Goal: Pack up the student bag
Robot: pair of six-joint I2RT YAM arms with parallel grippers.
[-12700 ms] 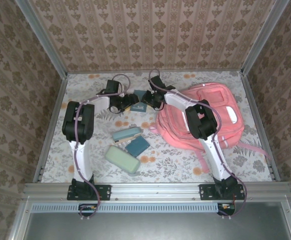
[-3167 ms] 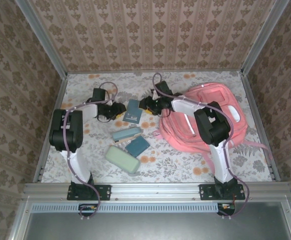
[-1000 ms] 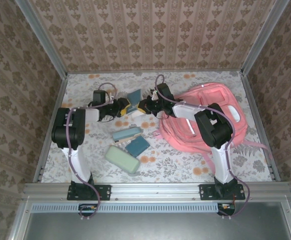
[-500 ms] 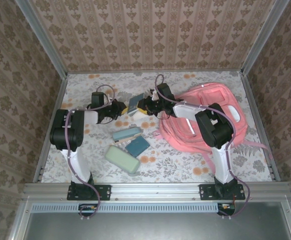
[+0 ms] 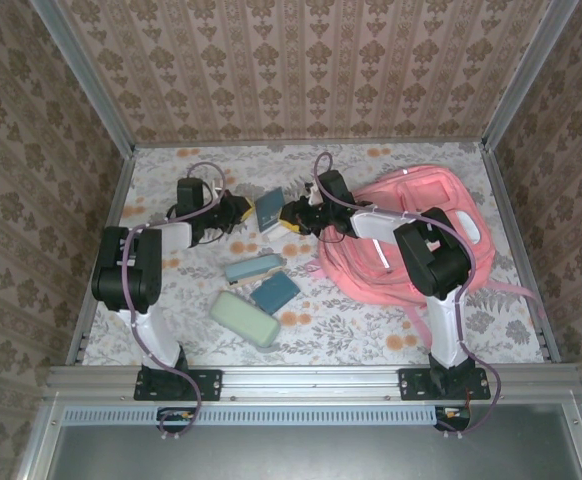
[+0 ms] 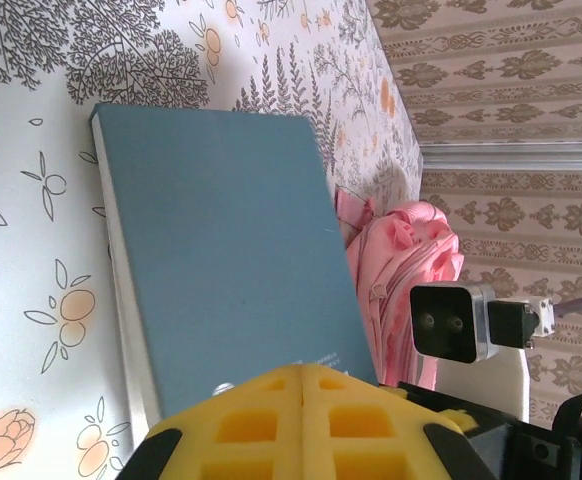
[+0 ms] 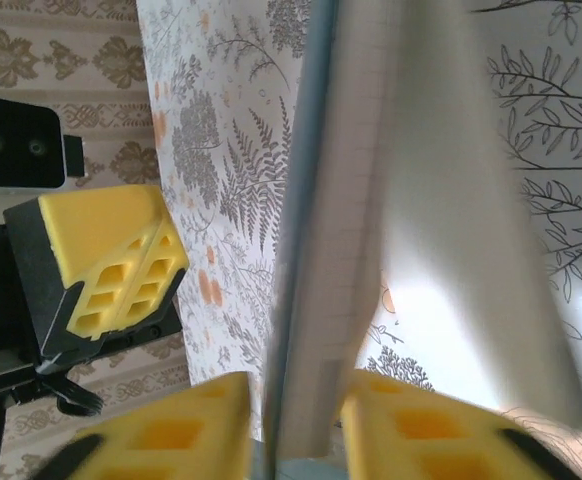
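Where the arms are bolted: metal rail [image 5: 311, 378] along the near edge, two bases side by side.
Open room, near: bare flowered table [image 5: 371, 330] between the rail and the bag's straps, and more along the left wall.
Loose items, count three: pale green pencil case [image 5: 244, 318] nearest; dark teal flat item [image 5: 274, 291] just beyond it; light teal case [image 5: 254, 267] past that.
Left side: left gripper [image 5: 233, 212], yellow pads pressed together with nothing between them, just left of the book.
Right side: right gripper [image 5: 293, 220], clamped on the blue book [image 5: 268, 208], one edge of it between the pads.
Books, count one: blue cover, between the two grippers.
Container, count one: student bag [image 5: 421, 190], pink, lying at the table's right from mid-depth to the far corner, right arm stretched across it; contents cannot be told.
Far edge: strip of bare table before the back wall; patterned walls [image 5: 301, 70] on three sides.
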